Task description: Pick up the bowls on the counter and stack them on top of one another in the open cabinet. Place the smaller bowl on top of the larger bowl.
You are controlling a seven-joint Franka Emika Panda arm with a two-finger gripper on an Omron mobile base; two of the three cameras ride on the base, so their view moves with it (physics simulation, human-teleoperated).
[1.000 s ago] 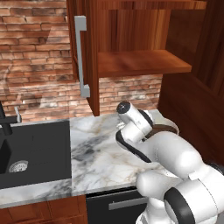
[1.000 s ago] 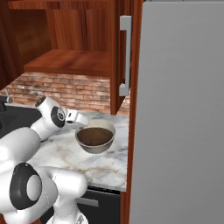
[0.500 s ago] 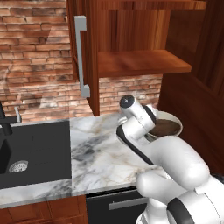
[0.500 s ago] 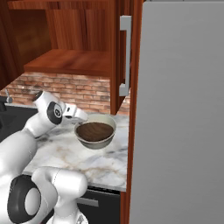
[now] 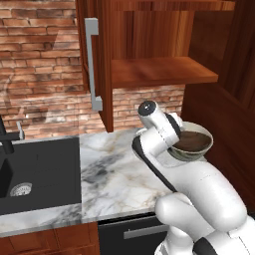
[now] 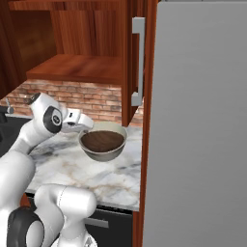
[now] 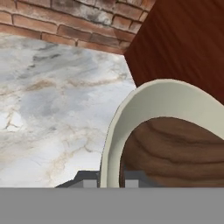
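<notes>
at the far left, the black sink (image 5: pixel 40 174) sits in the white marble table with grey and tan veins (image 5: pixel 114 174). above it hangs the open door with its long grey bar handle (image 5: pixel 92 69), and next to it the reddish-brown wooden wall cabinet (image 5: pixel 164 69) shows a bare inner shelf. further right, the white arm holds up the deep pale cream bowl (image 6: pixel 108 152) with the shallow dark brown wooden bowl (image 6: pixel 102 140) already lying inside it. the two bowls are lifted off the table, below the level of the shelf. the gripper (image 7: pixel 111 178) pinches the rim of the pale bowl: in the hand view one finger is outside the wall and the other inside.

the step in hand seems to be the carrying of the stacked pair to the cabinet. the next move probably calls for raising the bowls above the shelf edge, keeping them level so that the small bowl does not slide, then going forward and lowering before letting go.
</notes>
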